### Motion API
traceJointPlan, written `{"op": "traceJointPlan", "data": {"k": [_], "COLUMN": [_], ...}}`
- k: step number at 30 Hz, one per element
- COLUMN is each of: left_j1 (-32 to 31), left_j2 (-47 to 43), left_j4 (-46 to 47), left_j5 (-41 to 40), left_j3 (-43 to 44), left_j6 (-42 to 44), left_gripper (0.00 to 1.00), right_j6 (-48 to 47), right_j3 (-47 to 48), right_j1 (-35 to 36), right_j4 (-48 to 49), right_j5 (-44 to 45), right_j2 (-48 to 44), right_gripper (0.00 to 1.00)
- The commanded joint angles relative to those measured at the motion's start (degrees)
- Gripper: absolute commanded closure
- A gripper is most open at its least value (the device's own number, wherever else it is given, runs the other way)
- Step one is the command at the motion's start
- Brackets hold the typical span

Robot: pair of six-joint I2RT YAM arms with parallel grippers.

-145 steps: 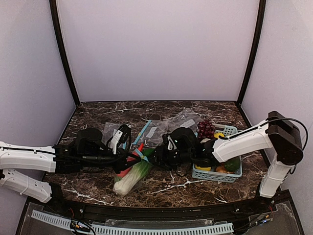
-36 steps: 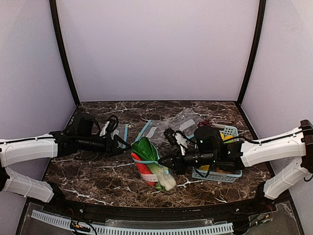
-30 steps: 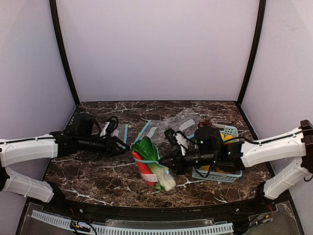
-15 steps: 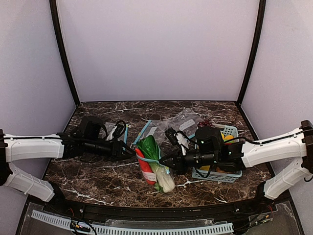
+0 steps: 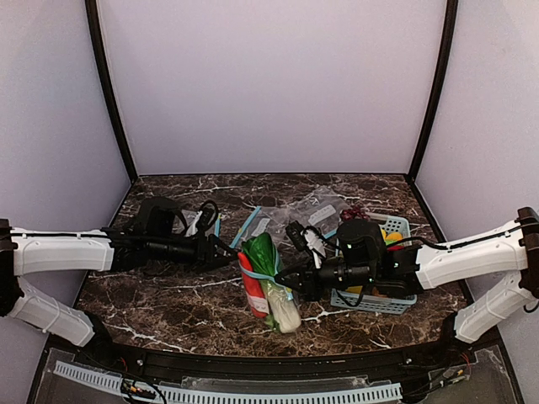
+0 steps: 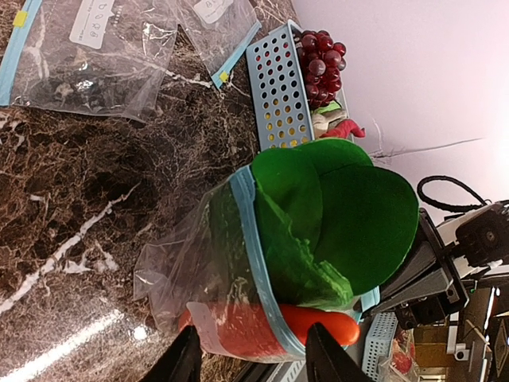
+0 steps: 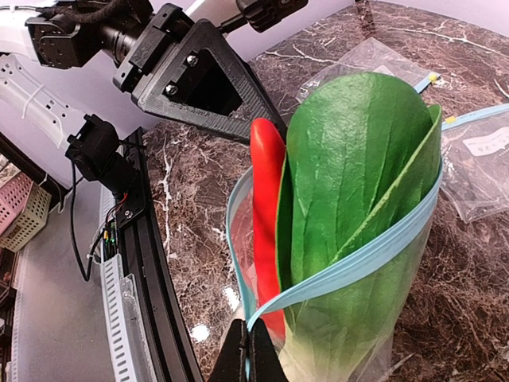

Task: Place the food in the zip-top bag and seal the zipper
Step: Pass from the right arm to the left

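Observation:
The zip-top bag stands tilted on the marble between the arms. A large leafy vegetable and a red-orange tapered one stick out of its mouth. My right gripper is shut on the light-blue zipper at the mouth's near corner; from above, the right gripper sits against the bag's right side. My left gripper is open, its fingers beside the red-orange vegetable and bag. From above, the left gripper sits just left of the leaves.
A light-blue perforated basket with fruit stands right of the bag, under my right arm, with purple grapes at its far end. Smaller clear bags lie flat on the table behind.
My left gripper has slid right, up to the bag's mouth. The bag has shifted slightly and stands more upright. The right gripper has kept its hold on the zipper.

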Motion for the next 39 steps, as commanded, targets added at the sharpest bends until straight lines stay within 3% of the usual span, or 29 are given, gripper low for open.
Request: {"op": "traceJointPlan", "data": {"k": [1,19,27,32,39], "left_j1": [-0.7,-0.88,-0.35,0.6,1.63], "left_j2": [1.84,5.93,8.32,9.09,9.39], "left_j4": [2.3,3.72,5.05,5.25,5.16], "left_j5": [1.18,3.18,7.75,9.72,11.88], "left_j3": [1.76,4.44,4.81,4.93,5.71], "left_j6": [-0.69,0.27,0.48,1.0,1.89], "left_gripper": [0.54,0.34,0.33,0.45,0.39], "right_j6": [0.11,-0.07,-0.59,-0.51,-0.39], "right_j3": [-0.68,-0.97,-1.12,-1.35,-1.08], "right_j1": [0.47,0.45,0.49,0.49,0.51], "right_j4": [2.47,2.46,2.61,2.98,2.61], "right_j5": [0.16,-3.7,-5.44,-6.82,-9.07], "right_j2": [-1.12,-0.58,-0.79,-1.07,-0.58], "right_gripper": [1.0,1.0,1.0,1.0,1.0]}}
